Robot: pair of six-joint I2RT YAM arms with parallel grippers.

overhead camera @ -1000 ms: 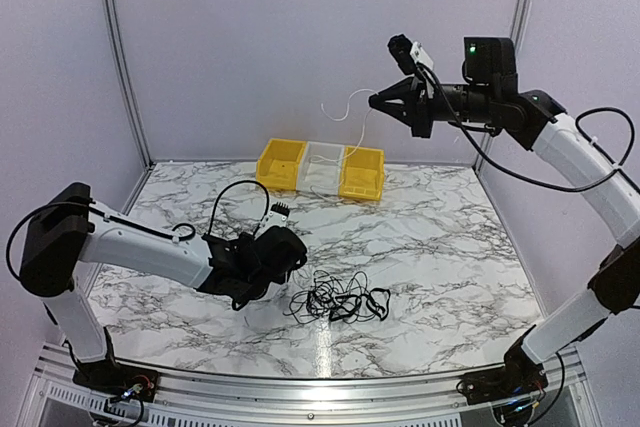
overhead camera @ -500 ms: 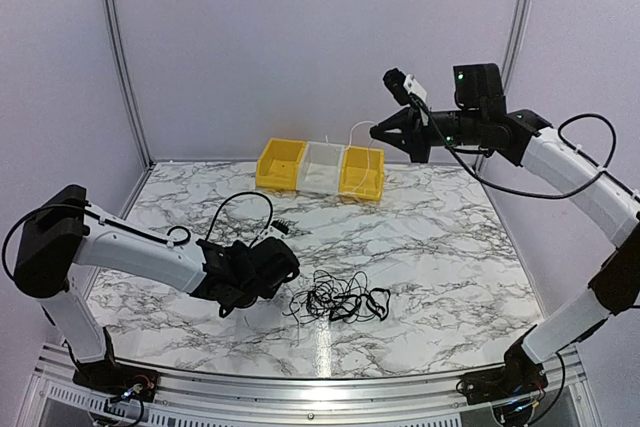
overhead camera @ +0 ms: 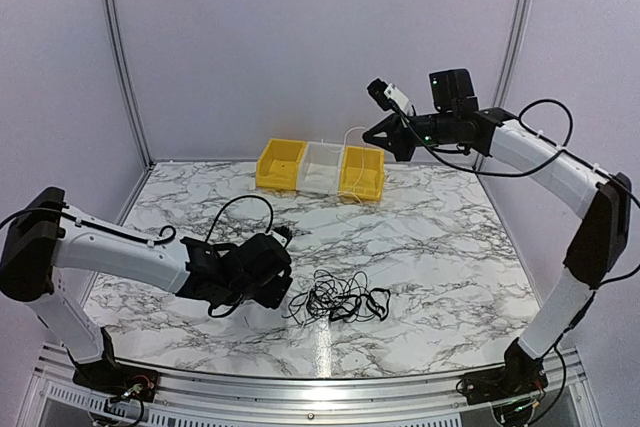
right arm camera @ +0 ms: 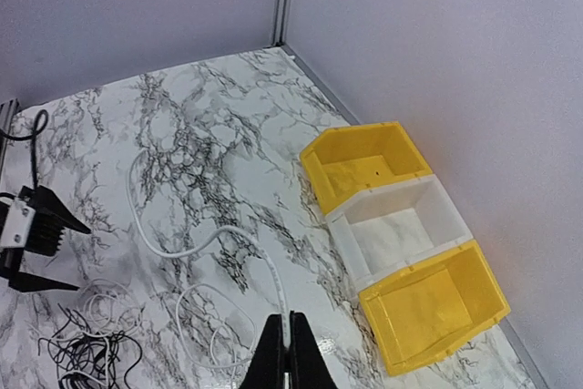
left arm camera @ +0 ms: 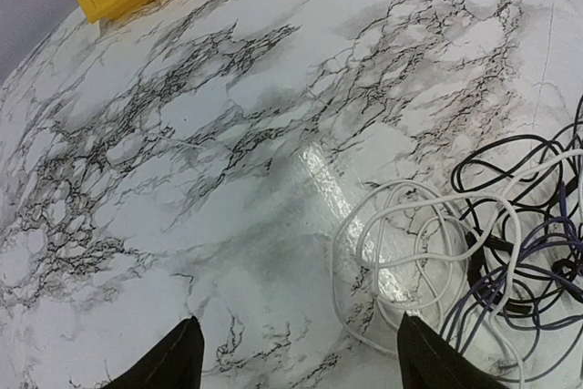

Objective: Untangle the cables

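We see a robotics lab cell: plain pale wall panels (overhead camera: 300,37) in metal framing (overhead camera: 121,55) enclose a marble-patterned tabletop (overhead camera: 430,237), with an aluminium rail (overhead camera: 320,382) along its near edge

Cables (overhead camera: 338,299): loose flat tangle, thin black/white/purplish cords, on table (overhead camera: 450,247) nr front centre; one white cord (right arm camera: 271,272) hangs apart, airborne

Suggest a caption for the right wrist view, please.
Right gripper holds a white cable above the marble table and bins.
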